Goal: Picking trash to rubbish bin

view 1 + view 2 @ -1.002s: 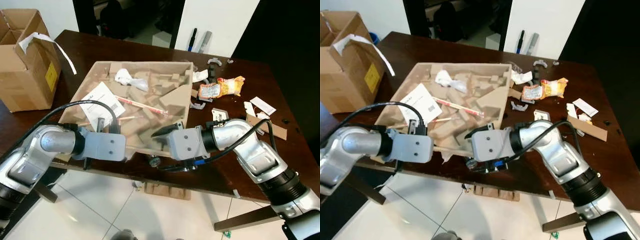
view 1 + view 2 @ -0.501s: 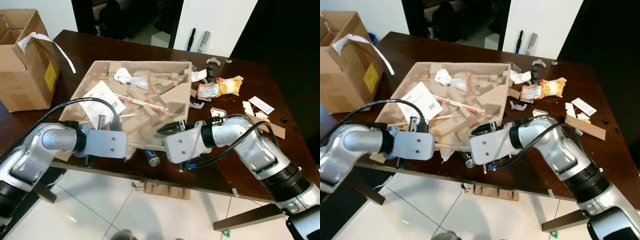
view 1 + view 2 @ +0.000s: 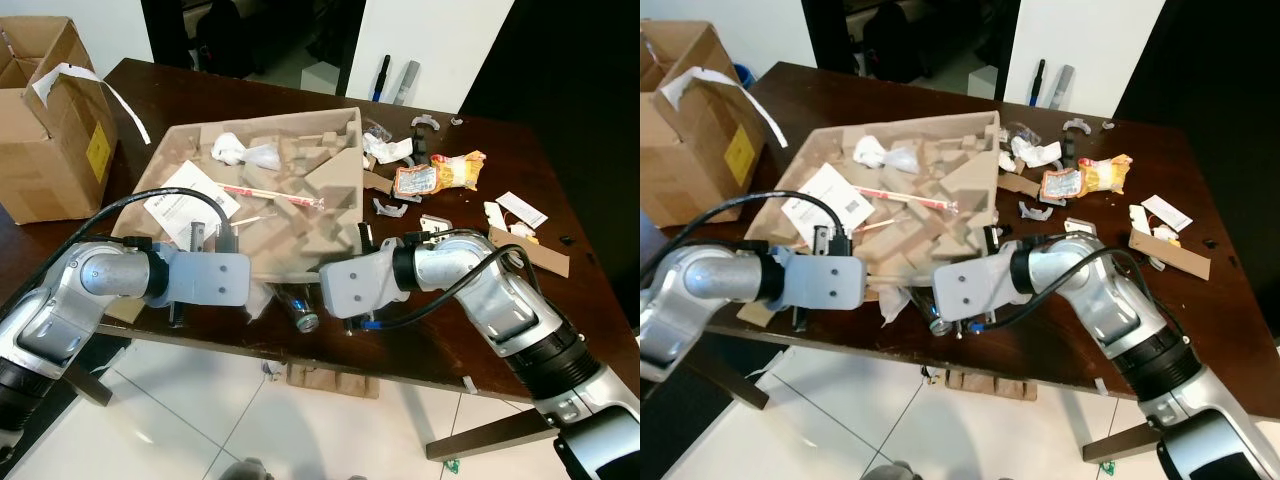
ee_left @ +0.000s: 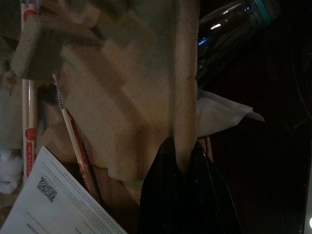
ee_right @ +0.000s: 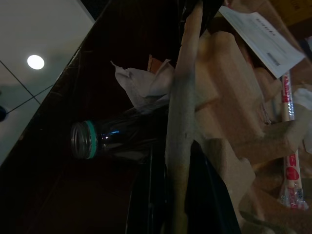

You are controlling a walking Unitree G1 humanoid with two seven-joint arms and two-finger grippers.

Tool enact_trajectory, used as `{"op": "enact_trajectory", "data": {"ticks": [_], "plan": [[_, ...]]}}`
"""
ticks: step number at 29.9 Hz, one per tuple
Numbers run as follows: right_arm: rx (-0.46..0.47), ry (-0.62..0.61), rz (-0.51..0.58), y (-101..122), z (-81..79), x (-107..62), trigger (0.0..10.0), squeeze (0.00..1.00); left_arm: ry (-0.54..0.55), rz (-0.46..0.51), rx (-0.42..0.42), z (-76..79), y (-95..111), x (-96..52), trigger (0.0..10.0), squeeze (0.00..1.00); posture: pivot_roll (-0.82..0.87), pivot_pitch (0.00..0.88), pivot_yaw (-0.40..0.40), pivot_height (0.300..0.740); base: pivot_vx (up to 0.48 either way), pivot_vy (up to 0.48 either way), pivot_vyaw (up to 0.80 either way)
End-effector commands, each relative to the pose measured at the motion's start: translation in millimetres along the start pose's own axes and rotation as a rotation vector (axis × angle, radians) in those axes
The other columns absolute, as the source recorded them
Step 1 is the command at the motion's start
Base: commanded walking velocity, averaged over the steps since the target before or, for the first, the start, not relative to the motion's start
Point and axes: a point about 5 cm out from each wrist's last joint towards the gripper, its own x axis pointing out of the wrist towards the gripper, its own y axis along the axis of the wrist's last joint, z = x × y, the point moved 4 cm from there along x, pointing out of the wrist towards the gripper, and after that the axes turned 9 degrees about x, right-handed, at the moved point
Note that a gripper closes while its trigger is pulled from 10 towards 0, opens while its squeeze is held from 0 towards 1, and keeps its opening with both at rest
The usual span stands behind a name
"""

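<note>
Nearest the robot, both silver arms reach to the front rim of a moulded pulp tray (image 3: 270, 200), a rough tan cardboard insert with blocky ridges and pockets. The left pincer (image 4: 179, 161) is closed on that rim, the thin edge pinched between its black fingers (image 4: 163, 195); the right pincer (image 5: 175, 146) grips the same rim further right, its fingers clamped on either side of the board. The tray lies on the dark brown, glossy worktop (image 3: 480, 330), its near edge lifted, its long axis running from left to right. Under the lifted edge lies a clear bottle (image 3: 298, 305) with a teal neck ring, on its side, mouth toward the robot, next to a crumpled white tissue (image 4: 219, 113). In the tray rest a printed white sheet (image 3: 180, 205), a long paper-wrapped chopstick sleeve (image 3: 270, 195) with red print, and a wad of white tissue (image 3: 240, 152). Right of the tray the worktop carries an orange snack wrapper (image 3: 440, 172), white plastic clips, paper scraps and a brown card strip (image 3: 528, 252). At far left stands an open cardboard box (image 3: 50, 120). Below is a pale tiled floor (image 3: 200, 420); behind, white walls and a dark doorway.
</note>
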Motion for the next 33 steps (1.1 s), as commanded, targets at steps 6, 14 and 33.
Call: {"op": "enact_trajectory", "data": {"ticks": [6, 14, 33], "plan": [[0.011, -0.038, 0.028, -1.7, 6.5, -5.6, 0.0, 0.0, 0.003, 0.041, 0.003, -1.7, 7.9, 4.0, 10.0, 1.0, 0.2, 0.148, -0.084, 0.74, 0.0, 0.0, 0.0], [0.055, 0.022, 0.062, -4.6, 11.8, -30.4, 0.0, 0.0, -0.006, 0.026, -0.025, 6.9, 1.3, -3.9, 10.0, 1.0, 0.2, 0.145, -0.091, 0.74, 0.0, 0.0, 0.0], [0.062, 0.119, 0.039, -11.6, 4.8, -44.9, 0.0, 0.0, 0.003, -0.047, -0.101, 15.4, -18.9, -22.3, 10.0, 1.0, 0.21, 0.156, -0.098, 0.74, 0.0, 0.0, 0.0]]}}
